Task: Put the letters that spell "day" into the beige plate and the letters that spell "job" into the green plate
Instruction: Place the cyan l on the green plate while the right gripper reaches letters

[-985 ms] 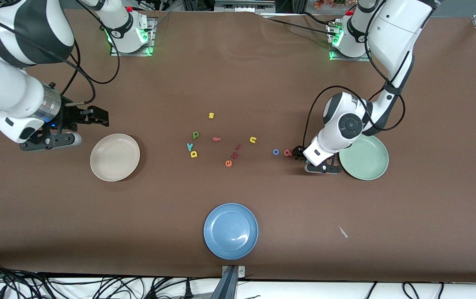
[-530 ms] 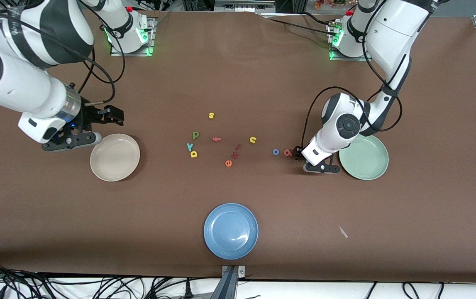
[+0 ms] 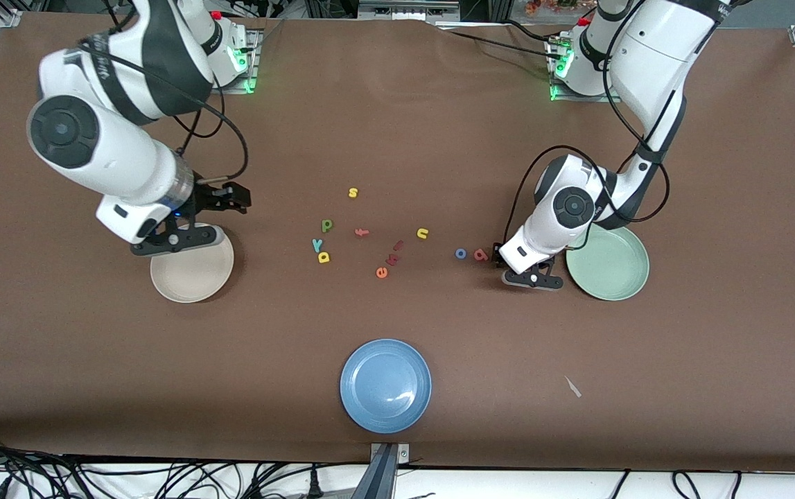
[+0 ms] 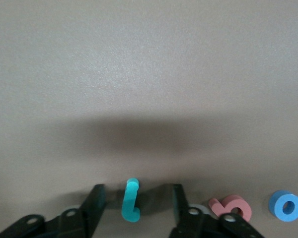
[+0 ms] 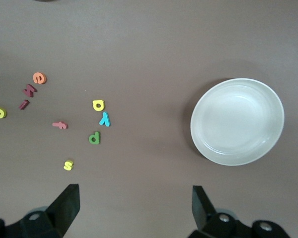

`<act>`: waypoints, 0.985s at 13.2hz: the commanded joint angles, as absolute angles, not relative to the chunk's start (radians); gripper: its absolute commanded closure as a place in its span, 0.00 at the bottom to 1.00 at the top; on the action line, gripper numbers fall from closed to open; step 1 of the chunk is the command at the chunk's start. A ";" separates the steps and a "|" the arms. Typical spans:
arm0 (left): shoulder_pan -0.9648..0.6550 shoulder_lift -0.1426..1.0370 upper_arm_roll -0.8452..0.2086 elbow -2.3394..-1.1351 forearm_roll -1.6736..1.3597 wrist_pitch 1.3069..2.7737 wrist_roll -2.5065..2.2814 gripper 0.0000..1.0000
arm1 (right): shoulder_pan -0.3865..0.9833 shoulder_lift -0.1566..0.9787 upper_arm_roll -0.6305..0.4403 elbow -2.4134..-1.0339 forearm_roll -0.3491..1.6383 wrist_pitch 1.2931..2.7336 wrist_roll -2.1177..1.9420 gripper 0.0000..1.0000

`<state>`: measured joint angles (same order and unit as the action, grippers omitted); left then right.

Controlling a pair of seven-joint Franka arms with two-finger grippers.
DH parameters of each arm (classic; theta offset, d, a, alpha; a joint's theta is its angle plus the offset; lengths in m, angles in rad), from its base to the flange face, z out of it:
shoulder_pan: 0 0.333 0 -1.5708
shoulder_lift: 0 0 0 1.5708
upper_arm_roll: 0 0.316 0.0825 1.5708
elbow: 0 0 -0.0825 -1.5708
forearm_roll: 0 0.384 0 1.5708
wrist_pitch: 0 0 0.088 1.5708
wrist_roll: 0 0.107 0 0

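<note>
While the left gripper [image 4: 134,203] sits low on the brown table [image 3: 439,138] beside the green plate [image 3: 619,274], its 2 fingers [image 4: 95,201] stand apart, 1 on each side of the teal "j" [image 4: 130,200], with gaps showing on both sides; no contact visible. In the left wrist view the "j" lies flat between the fingers, the coral round-bowled letter [image 4: 233,207] just beside the gripper, and the blue "o" [image 4: 286,205] a bit past that. In the front view the blue "o" [image 3: 461,254] and coral letter [image 3: 481,254] sit side by side, toward the left arm's end of the table; the "j" itself is hidden under the arm there. Green plate has no letters in it.

Right gripper [image 5: 134,206] hangs with fingers wide apart, holding nothing, over the beige plate's [image 3: 182,281] rim on the side away from the front camera. Beige plate has no letters in it.

Mid-table cluster: green stemmed letter [image 3: 327,224], teal "y" [image 3: 317,244], yellow round-bowled letter [image 3: 324,258] close together, with "y" touching or nearly touching the yellow one. Near them: yellow "s" [image 3: 353,193], coral "f" [image 3: 362,233], yellow "n" [image 3: 423,233], orange "e" [image 3: 382,272], 2 dark red pieces [image 3: 394,254]. Blue plate [image 3: 385,385] is nearest the front camera.
</note>
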<state>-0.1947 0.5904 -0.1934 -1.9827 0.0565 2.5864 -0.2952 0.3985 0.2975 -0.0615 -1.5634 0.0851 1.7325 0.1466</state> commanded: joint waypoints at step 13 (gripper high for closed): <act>-0.082 0.443 -0.184 -1.766 0.084 2.212 -0.312 1.00 | 0.403 0.424 0.129 -1.883 -0.087 2.266 0.430 0.00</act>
<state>-0.1379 0.4878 -0.1795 -1.7908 0.0576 2.3130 -0.3411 0.3998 0.3547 0.1246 -1.9344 -0.0665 2.2205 0.4164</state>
